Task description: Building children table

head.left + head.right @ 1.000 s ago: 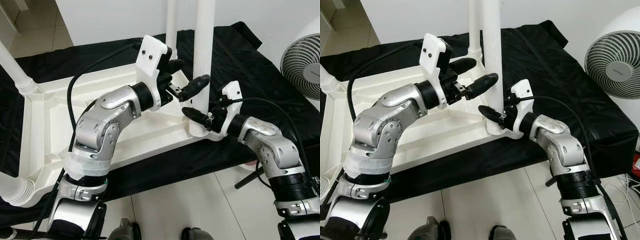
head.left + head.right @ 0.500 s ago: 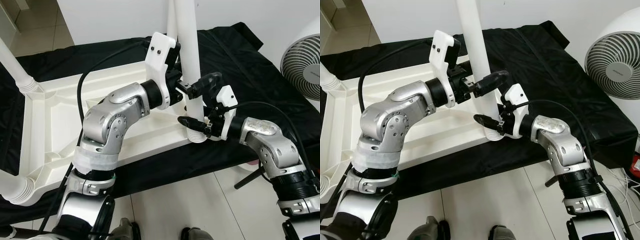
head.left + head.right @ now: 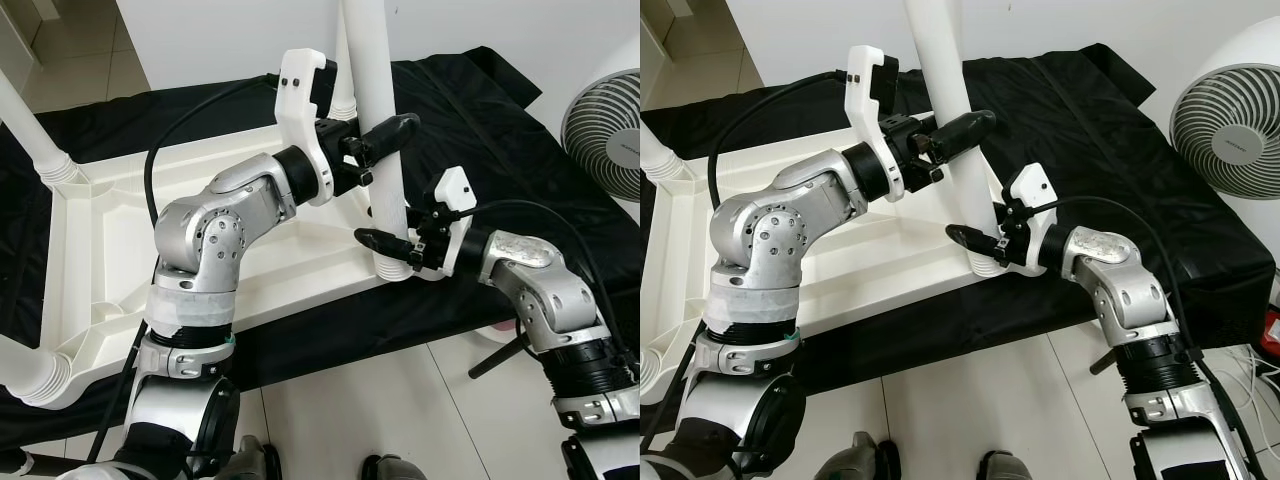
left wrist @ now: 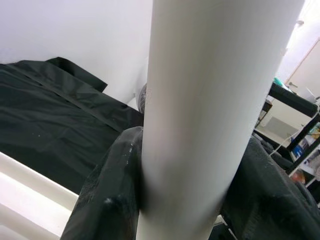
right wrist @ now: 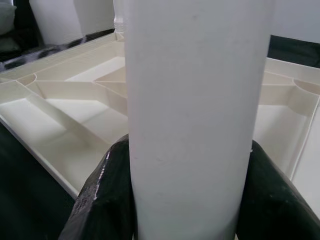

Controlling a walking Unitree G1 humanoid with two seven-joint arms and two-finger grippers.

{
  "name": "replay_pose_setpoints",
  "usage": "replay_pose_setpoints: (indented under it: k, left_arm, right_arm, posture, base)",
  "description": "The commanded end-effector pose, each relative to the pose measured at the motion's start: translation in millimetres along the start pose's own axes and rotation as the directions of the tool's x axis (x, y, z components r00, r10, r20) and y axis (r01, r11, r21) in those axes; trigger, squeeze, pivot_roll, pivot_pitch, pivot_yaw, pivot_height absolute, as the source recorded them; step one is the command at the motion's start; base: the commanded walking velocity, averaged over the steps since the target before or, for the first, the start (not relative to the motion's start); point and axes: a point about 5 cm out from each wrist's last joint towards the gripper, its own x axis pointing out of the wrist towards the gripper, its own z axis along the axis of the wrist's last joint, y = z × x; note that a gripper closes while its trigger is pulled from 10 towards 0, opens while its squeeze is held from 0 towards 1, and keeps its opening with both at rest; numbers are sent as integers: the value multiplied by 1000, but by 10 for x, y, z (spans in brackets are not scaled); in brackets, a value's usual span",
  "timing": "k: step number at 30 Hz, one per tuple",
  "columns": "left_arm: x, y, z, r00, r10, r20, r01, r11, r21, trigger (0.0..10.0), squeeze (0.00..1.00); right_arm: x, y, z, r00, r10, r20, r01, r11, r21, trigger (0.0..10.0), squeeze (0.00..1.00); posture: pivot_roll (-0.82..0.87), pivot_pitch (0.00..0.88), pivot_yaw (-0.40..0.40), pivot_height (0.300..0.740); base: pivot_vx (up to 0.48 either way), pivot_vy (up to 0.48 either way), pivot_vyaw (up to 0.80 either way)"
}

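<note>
The white children's tabletop lies upside down on a black cloth. At its near right corner a white table leg stands in its socket, leaning slightly. My left gripper is shut on this leg partway up, a black finger pressing each side. My right gripper is shut on the same leg just above the socket, with its fingers hugging both sides.
Another leg rises at the far corner, one more at the left and one at the near left. A white fan stands at the right. The black cloth hangs over the front edge above tiled floor.
My left gripper went from open beside the leg to shut on it, higher up. The leg's top has swung left. My right gripper stays at the base.
</note>
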Motion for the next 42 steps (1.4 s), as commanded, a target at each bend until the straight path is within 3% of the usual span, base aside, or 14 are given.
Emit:
replay_pose_setpoints:
  k: [1, 2, 4, 5, 11, 12, 13, 18, 23, 26, 27, 30, 39, 42]
  left_arm:
    - [57, -148, 95, 996, -82, 32, 81, 996, 21, 0, 0]
    - [67, -131, 101, 998, -55, 23, 54, 998, 43, 10000, 0]
    - [78, -112, 111, 1000, -25, 13, 24, 998, 65, 10000, 0]
    - [88, -87, 134, 1000, 10, 12, -11, 996, 83, 10000, 0]
    - [124, -22, 270, 992, 120, 49, -126, 981, 149, 10000, 0]
    - [139, -25, 294, 989, 134, 57, -142, 976, 164, 10000, 0]
    - [156, -31, 323, 985, 156, 68, -167, 964, 206, 10000, 0]
    - [198, -33, 338, 972, 218, 89, -234, 929, 288, 10000, 0]
    - [242, -28, 287, 963, 257, 85, -271, 911, 312, 10000, 0]
    - [299, -23, 244, 955, 285, 76, -294, 897, 329, 10000, 0]
    - [299, -23, 244, 955, 285, 76, -294, 897, 329, 10000, 0]
    - [360, -14, 241, 946, 312, 85, -323, 890, 321, 10000, 0]
    - [402, 6, 252, 937, 334, 104, -349, 884, 309, 10000, 0]
    - [409, 2, 257, 938, 331, 107, -348, 884, 312, 10000, 0]
  right_arm:
    - [10, -55, 5, 998, -58, 4, 58, 998, 10, 10000, 0]
    - [31, -82, 29, 996, -88, 22, 88, 996, 24, 10000, 329]
    - [53, -115, 42, 992, -125, 31, 124, 992, 38, 10000, 329]
    - [82, -158, 50, 984, -173, 42, 171, 984, 59, 10000, 1000]
    - [195, -233, 71, 942, -330, 55, 330, 944, 21, 10000, 1000]
    - [217, -252, 78, 925, -375, 64, 375, 927, 23, 10000, 702]
    - [236, -291, 79, 893, -445, 67, 445, 895, 26, 10000, 0]
    - [280, -328, 92, 830, -553, 75, 554, 832, 6, 10000, 0]
    - [371, -301, 109, 801, -593, 83, 596, 803, -19, 10000, 0]
    - [481, -285, 121, 750, -657, 81, 662, 742, -109, 10000, 0]
    - [481, -285, 121, 750, -657, 81, 662, 742, -109, 10000, 0]
    - [645, -173, 137, 695, -706, 140, 712, 645, -278, 10000, 0]
    - [731, -27, 59, 648, -738, 188, 754, 589, -291, 10000, 0]
    - [708, 2, 14, 610, -766, 202, 787, 557, -266, 10000, 0]
  posture:
    - [-72, 99, 35, 740]
    - [-72, 99, 35, 740]
    - [-72, 99, 35, 740]
    - [-72, 99, 35, 740]
    - [-73, 91, 31, 740]
    - [-71, 88, 28, 740]
    - [-71, 88, 28, 740]
    - [-71, 88, 28, 740]
    - [-68, 82, 29, 740]
    - [-63, 91, 27, 740]
    - [-63, 91, 27, 740]
    - [-63, 96, 27, 740]
    - [-60, 100, 33, 740]
    - [-61, 104, 34, 740]
  base:
    - [0, 0, 0]
    - [0, 0, 0]
    - [0, 0, 0]
    - [0, 0, 0]
    - [0, 0, 0]
    - [0, 0, 0]
    - [0, 0, 0]
    - [0, 0, 0]
    - [0, 0, 0]
    - [0, 0, 0]
    - [0, 0, 0]
    - [0, 0, 0]
    - [0, 0, 0]
    - [0, 0, 0]
